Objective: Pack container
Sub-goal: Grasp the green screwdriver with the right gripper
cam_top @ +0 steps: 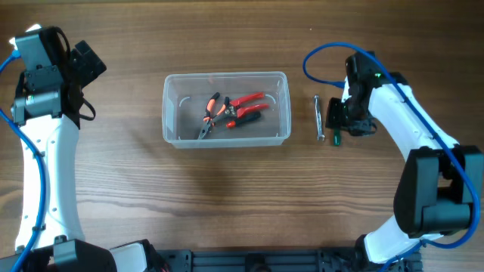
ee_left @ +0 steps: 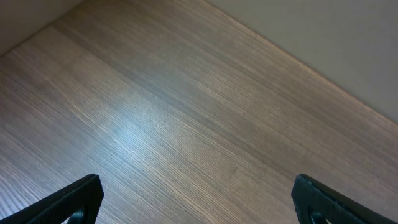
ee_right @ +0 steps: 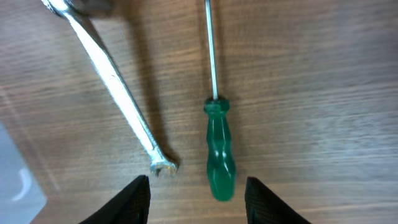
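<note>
Right gripper (ee_right: pixel 196 200): fingers spread and holding nothing. It hung low over the table with one finger on each side of the screwdriver's handle end.
Screwdriver (ee_right: pixel 219 149): it lay flat on the wood, green handle toward the gripper and thin shaft pointing away. It was probably light and rigid. The handle looked glossy and rounded, so it could roll or slip. The thick middle of the handle looked the safest place to pinch.
Wrench (ee_right: pixel 118 87): bare metal, lying just beside the screwdriver at a slant and not touching it. It was flat and thin, so it was likely hard to get fingers under. The mid-shank offered the best grip.
Container (cam_top: pixel 225 142): it sat at the middle of the table (cam_top: pixel 227 211), left of the two loose tools and close to the wrench. It was clear plastic, probably light, with smooth walls that would give under pressure. It might slide if bumped, and the thick rim was the firmest place to grip it. Its top was open, so tools could be lowered straight in.
Pliers (cam_top: pixel 246 102): a red-handled pair lay inside the container beside a darker orange-and-black pair (cam_top: pixel 212 113). There was room to spare around them.
Left gripper (ee_left: pixel 198 194): fingers wide apart and holding nothing. It sat over bare wood at the far left, well apart from the container.
</note>
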`<state>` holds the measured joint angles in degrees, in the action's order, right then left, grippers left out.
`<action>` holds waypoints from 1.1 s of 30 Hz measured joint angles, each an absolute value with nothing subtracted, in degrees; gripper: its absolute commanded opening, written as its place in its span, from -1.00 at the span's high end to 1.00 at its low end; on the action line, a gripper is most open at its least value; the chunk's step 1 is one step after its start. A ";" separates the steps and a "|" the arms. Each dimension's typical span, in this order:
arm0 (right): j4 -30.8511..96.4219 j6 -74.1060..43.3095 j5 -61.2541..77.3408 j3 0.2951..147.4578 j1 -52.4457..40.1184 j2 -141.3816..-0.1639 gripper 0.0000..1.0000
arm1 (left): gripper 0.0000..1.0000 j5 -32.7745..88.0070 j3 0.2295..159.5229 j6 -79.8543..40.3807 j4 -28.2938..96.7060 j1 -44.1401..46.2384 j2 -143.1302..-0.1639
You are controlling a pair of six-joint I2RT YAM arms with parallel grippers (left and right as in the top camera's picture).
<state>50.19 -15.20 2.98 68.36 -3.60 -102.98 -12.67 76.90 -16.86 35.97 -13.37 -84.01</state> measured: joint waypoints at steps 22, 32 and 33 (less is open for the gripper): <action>38.94 -18.15 1.17 59.20 -3.60 -102.98 0.91 | -1.00 -12.67 76.90 -16.86 35.97 -13.37 -84.01; 38.76 -18.17 0.99 59.22 -3.60 -102.78 0.92 | -1.00 -12.67 76.90 -16.86 35.97 -13.37 -84.01; 38.79 -18.17 0.99 59.22 -3.60 -102.78 0.91 | -1.00 -12.67 76.90 -16.86 35.97 -13.37 -84.01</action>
